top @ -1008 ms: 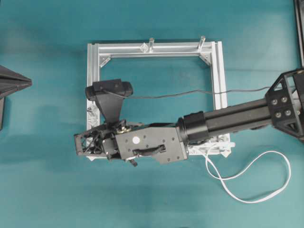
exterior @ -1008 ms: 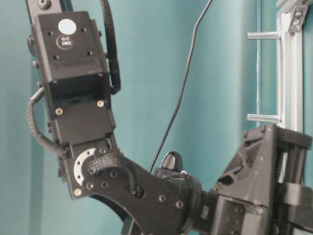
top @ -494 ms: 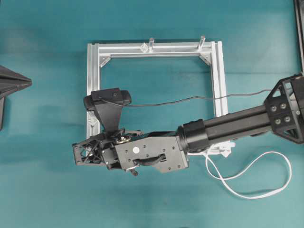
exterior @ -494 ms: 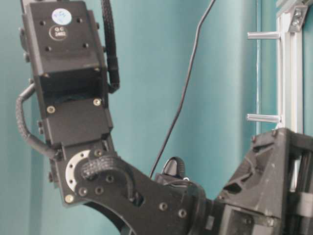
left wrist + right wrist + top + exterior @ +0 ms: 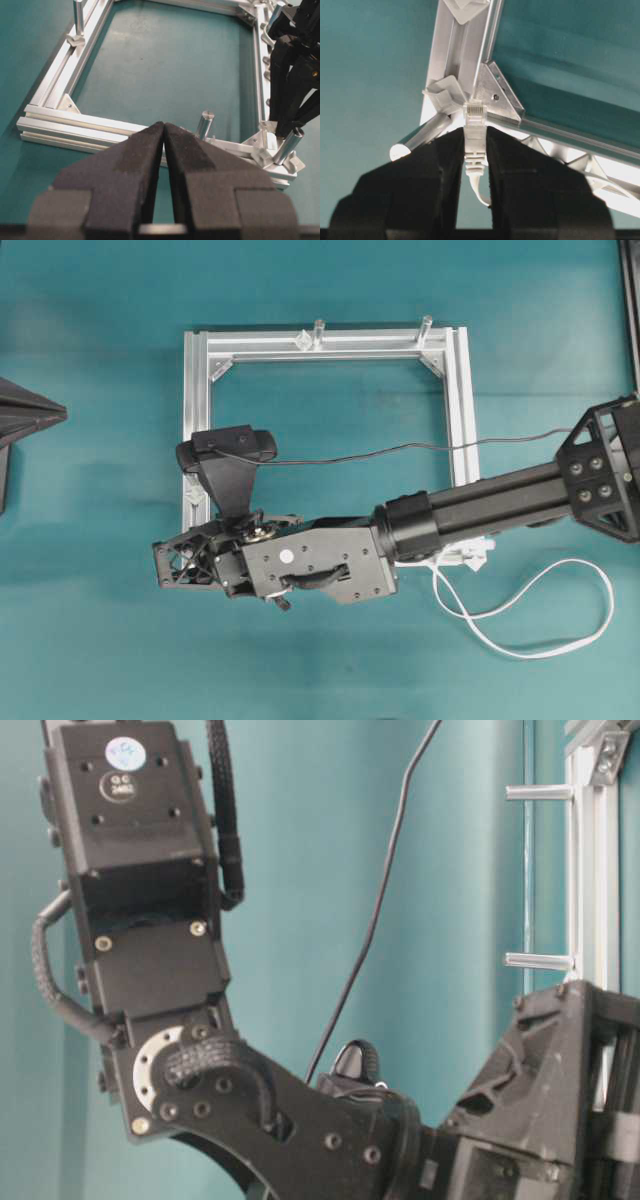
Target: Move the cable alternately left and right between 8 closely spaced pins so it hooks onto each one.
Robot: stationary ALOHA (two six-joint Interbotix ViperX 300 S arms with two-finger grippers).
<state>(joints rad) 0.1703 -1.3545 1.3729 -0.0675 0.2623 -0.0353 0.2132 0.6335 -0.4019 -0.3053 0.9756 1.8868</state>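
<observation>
The right tool [image 5: 475, 150] is clamped on the cable [image 5: 475, 131] by its plug, near the frame [image 5: 197, 390] corner at lower left; threading through the pins [image 5: 444, 93] comes next. The left tool [image 5: 164, 150] rests pressed together.

One square aluminium frame [image 5: 200, 400] lies on the teal table. On that frame, the overhead view shows two upright metal posts [image 5: 319, 330] on the far rail, and the left wrist view shows two more at the frame's near corner. One white cable [image 5: 520, 625] trails off the frame's lower right corner, ending in one plug [image 5: 474, 117]. Two robot arms are in sight; the pins cannot be counted.
</observation>
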